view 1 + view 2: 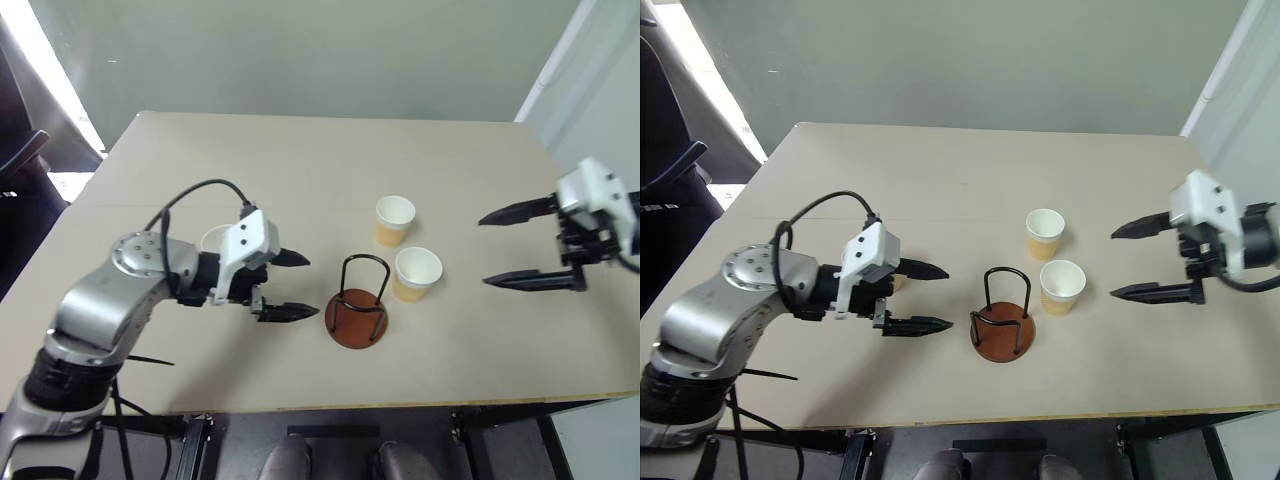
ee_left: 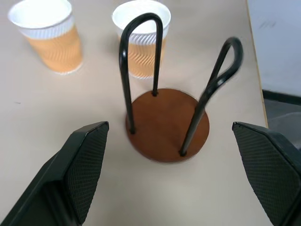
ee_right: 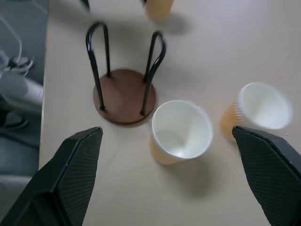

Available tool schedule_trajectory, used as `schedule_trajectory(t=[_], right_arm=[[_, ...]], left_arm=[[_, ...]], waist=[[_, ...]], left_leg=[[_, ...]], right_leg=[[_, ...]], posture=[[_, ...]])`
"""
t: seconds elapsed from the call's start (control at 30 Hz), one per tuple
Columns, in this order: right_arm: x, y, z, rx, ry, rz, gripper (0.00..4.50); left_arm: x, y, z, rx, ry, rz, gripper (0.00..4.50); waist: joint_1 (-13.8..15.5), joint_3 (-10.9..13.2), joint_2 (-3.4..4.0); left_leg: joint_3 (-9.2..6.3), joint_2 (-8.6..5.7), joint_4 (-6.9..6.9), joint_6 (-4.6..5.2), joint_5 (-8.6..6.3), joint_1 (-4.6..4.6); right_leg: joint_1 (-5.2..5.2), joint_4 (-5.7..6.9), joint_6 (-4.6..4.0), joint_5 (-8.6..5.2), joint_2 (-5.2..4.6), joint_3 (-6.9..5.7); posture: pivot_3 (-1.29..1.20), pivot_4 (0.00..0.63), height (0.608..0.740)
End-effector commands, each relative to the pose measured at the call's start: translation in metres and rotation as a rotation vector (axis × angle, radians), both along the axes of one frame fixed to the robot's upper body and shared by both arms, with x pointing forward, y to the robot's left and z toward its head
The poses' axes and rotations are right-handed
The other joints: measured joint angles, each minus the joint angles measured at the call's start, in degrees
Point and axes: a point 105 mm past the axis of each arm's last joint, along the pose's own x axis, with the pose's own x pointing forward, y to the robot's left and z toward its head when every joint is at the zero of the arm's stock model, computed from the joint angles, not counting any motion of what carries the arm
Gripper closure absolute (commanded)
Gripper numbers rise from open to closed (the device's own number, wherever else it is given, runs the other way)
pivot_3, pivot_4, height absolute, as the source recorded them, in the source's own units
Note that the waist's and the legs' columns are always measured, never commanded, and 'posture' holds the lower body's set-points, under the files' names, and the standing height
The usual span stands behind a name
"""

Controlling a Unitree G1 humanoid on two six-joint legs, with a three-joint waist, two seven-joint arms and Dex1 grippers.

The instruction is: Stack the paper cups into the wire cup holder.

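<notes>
Nearest the table's point(image 1: 300, 150) front edge stands the wire cup holder point(image 1: 358, 312), upright on its round reddish-brown base, its black loops arching up with nothing inside them. To its left hangs the left gripper point(image 1: 290, 285), pointing across at the holder with both black fingers spread wide and nothing between them; in the left wrist view the holder sits squarely in the gap between the 2 fingers point(image 2: 80, 169), apart from both.

Just right of the holder and a touch farther back sits 1 of the paper cups point(image 1: 416, 273), upright, mouth up, white inside, close beside the wire but seemingly not touching it. A 2nd cup point(image 1: 394, 220) stands upright a little farther back, near the 1st and apart from it.

Over on the right side of the table hovers the right gripper point(image 1: 520, 245), aimed leftward toward those 2 cups, fingers wide apart and holding nothing. Its wrist view looks down on both cups and the holder, all clear of the fingers point(image 3: 70, 174).

Behind the left wrist there is a 3rd cup point(image 1: 215, 240), its pale rim peeking past the arm; most of it is hidden, so whether it stands fully upright is hard to say.
</notes>
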Motion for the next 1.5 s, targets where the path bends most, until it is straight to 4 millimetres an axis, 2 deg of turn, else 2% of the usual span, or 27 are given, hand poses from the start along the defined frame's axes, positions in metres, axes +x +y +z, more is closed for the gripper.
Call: schedule_trajectory(t=[0.03,0.1,0.2,0.4,0.57,0.9,1.0,1.2,1.33,1.37,1.5], right_arm=[[0.008,0.011,-0.002,-0.057,-0.045,0.047,0.0],[0.012,0.017,-0.007,-0.073,-0.044,0.076,0.0],[0.016,0.024,-0.012,-0.092,-0.041,0.11,0.0],[0.022,0.033,-0.031,-0.154,-0.029,0.161,0.0],[0.028,0.037,-0.05,-0.197,-0.001,0.193,0.0],[0.041,0.04,-0.061,-0.229,0.021,0.231,0.0],[0.043,0.043,-0.066,-0.258,0.007,0.247,0.61],[0.038,0.058,-0.07,-0.303,-0.044,0.311,2.7],[0.047,0.051,-0.071,-0.393,-0.126,0.29,4.21],[0.046,0.051,-0.067,-0.39,-0.131,0.296,4.47],[0.037,0.052,-0.051,-0.345,-0.12,0.332,4.47]], left_arm=[[-0.006,0.022,0.032,0.007,-0.133,0.054,0.01],[-0.007,0.03,0.047,0.003,-0.178,0.094,0.01],[-0.011,0.037,0.058,0.031,-0.221,0.126,0.01],[-0.027,0.031,0.074,0.028,-0.244,0.077,0.01],[-0.028,0.036,0.07,0.051,-0.239,0.117,0.01],[-0.026,0.04,0.072,0.04,-0.26,0.171,0.01],[-0.026,0.039,0.073,0.037,-0.262,0.173,0.0],[-0.023,0.039,0.072,0.034,-0.265,0.174,0.0],[-0.022,0.039,0.074,0.036,-0.274,0.173,0.0],[-0.022,0.038,0.074,0.036,-0.276,0.169,0.0],[-0.022,0.039,0.075,0.035,-0.279,0.168,0.0]], waist=[[-0.2,0.0,-0.01],[-0.2,0.0,-0.01],[-0.2,0.0,0.0],[-0.4,0.0,0.0],[-0.6,0.0,0.01],[-0.8,0.0,0.02],[-0.8,0.0,0.02],[-0.8,0.0,0.03],[-0.8,0.0,0.03],[-0.8,0.0,0.03],[-0.8,0.0,0.03]], left_leg=[[0.0,0.01,-0.1,-0.01,0.0,0.0],[-0.02,0.04,-0.18,-0.02,0.02,-0.03],[-0.04,0.05,-0.26,-0.02,0.01,-0.04],[-0.04,0.09,-0.31,-0.04,0.01,-0.06],[-0.04,0.12,-0.38,-0.05,0.01,-0.04],[-0.06,0.15,-0.41,-0.13,-0.02,-0.07],[-0.07,0.16,-0.42,-0.25,-0.03,-0.06],[-0.08,0.17,-0.46,-0.31,-0.03,-0.07],[-0.12,0.17,-0.45,-0.37,-0.03,-0.07],[-0.13,0.17,-0.45,-0.38,-0.04,-0.07],[-0.13,0.17,-0.46,-0.4,-0.05,-0.08]], right_leg=[[-0.06,0.01,-0.05,-0.01,0.0,0.0],[-0.14,0.03,-0.14,-0.03,0.01,-0.05],[-0.17,0.0,-0.2,-0.04,-0.01,-0.06],[-0.23,-0.01,-0.37,-0.02,-0.02,-0.13],[-0.28,0.04,-0.5,-0.03,-0.02,-0.15],[-0.35,0.09,-0.66,-0.06,-0.02,-0.21],[-0.37,0.1,-0.7,-0.07,-0.01,-0.22],[-0.4,0.14,-0.73,-0.09,-0.01,-0.23],[-0.39,0.14,-0.76,-0.08,-0.02,-0.25],[-0.39,0.14,-0.76,-0.08,-0.02,-0.25],[-0.4,0.14,-0.79,-0.09,-0.02,-0.26]], posture=[[0.0,0.15,0.74],[0.0,0.15,0.74],[0.0,0.15,0.74],[0.0,0.15,0.74],[0.0,0.15,0.74],[0.0,0.15,0.74],[0.0,0.15,0.74],[0.0,0.15,0.74],[0.0,0.15,0.74],[0.0,0.15,0.74],[0.0,0.15,0.74]])
